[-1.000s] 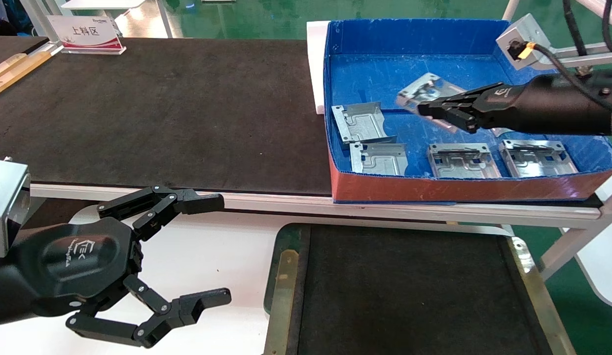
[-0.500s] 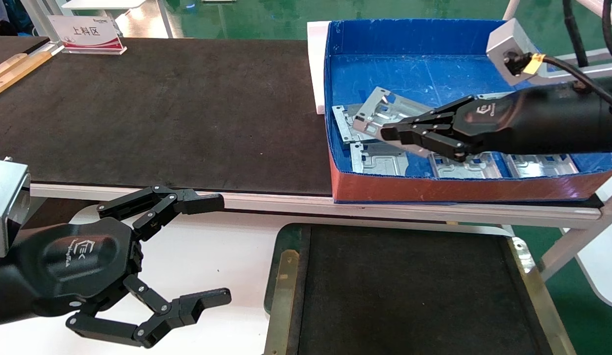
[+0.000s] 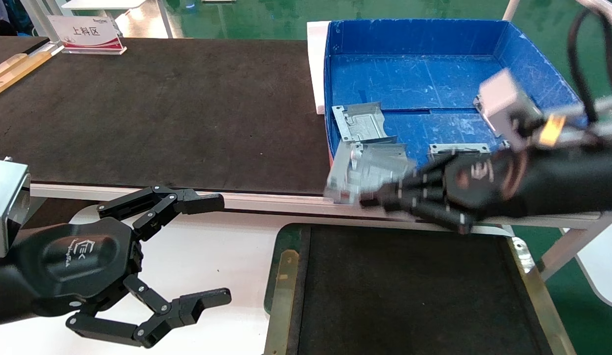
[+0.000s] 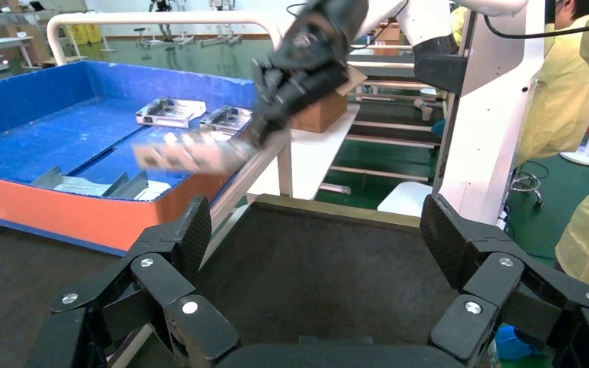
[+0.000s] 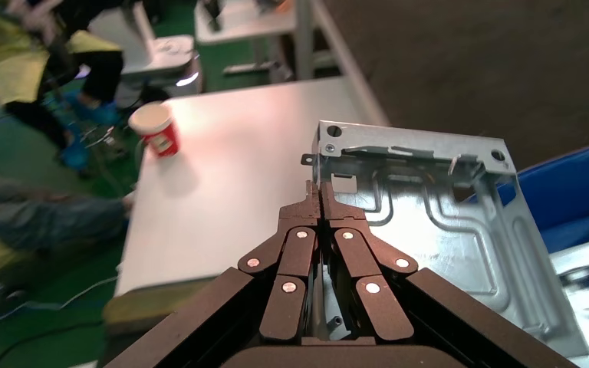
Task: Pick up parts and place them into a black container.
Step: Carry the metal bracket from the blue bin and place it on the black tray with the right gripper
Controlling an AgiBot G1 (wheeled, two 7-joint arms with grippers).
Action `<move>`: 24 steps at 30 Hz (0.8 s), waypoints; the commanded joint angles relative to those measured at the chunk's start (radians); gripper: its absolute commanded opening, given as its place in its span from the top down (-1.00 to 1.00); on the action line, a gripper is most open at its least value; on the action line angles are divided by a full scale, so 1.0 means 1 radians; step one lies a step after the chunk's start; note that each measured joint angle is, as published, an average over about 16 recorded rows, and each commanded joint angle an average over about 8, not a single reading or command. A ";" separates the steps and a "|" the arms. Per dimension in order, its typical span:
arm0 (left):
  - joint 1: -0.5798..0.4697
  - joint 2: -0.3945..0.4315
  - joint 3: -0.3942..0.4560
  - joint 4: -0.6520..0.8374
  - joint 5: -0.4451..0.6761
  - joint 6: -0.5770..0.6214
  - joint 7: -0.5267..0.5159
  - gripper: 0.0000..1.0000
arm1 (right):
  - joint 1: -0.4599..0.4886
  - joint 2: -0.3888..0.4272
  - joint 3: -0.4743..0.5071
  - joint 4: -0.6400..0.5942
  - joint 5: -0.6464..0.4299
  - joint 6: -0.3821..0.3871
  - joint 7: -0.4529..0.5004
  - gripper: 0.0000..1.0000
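My right gripper [image 3: 379,198] is shut on the edge of a silver stamped plate [image 3: 363,172] and holds it in the air over the blue box's red front wall and the table rail, just beyond the far edge of the black container [image 3: 409,296]. The right wrist view shows the shut gripper [image 5: 320,192] pinching the plate [image 5: 437,218]. The left wrist view shows the held plate [image 4: 192,152] too. More plates [image 3: 362,122] lie in the blue box [image 3: 414,74]. My left gripper [image 3: 214,250] is open and empty, left of the container.
A long black mat [image 3: 162,113] covers the table left of the blue box, with a white sign [image 3: 86,33] at its far end. The container sits on a white table [image 3: 212,246]. A red paper cup [image 5: 157,130] stands on a white table. People in yellow stand nearby.
My right gripper has carried the plate out of the blue box, toward me, to above the box's front wall. The left arm has not moved.
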 commanded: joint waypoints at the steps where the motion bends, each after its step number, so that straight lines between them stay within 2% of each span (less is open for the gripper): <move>1: 0.000 0.000 0.000 0.000 0.000 0.000 0.000 -1.00 | -0.016 0.020 -0.034 0.044 0.031 0.002 0.010 1.00; 12: 0.000 0.000 0.000 0.000 0.000 0.000 0.000 -1.00 | -0.093 0.062 -0.178 0.116 0.063 0.013 -0.067 1.00; 24: 0.000 0.000 0.000 0.000 0.000 0.000 0.000 -1.00 | -0.169 0.013 -0.282 0.018 0.033 0.021 -0.278 1.00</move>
